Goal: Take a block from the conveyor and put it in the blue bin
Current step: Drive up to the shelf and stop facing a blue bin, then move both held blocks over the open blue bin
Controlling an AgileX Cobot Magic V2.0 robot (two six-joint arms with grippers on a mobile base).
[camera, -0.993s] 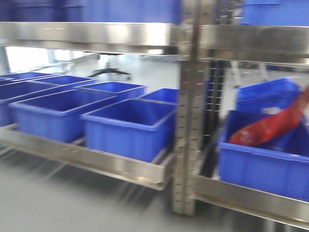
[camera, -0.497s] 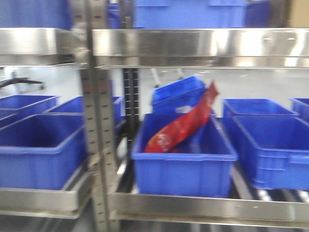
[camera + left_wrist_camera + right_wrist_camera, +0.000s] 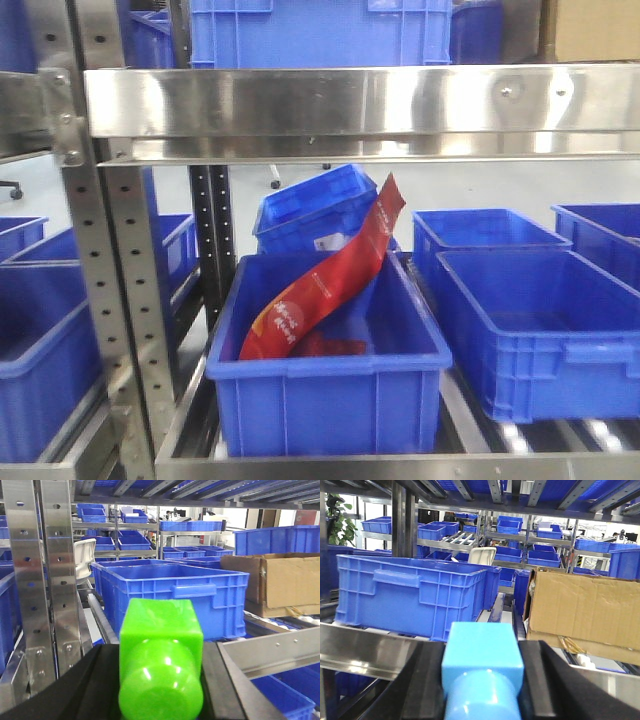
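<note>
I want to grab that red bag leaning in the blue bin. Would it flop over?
Probably floppy: the red bag curves along its length where it leans on the blue bin. It looks thin and flat, so it is likely light. Its glossy skin might be a bit slippery.

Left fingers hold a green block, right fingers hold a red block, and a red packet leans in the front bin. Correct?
No. The right wrist view shows the right fingers holding a light blue block, not red. The left fingers do hold a green block, and the red packet leans in the front bin.
</note>
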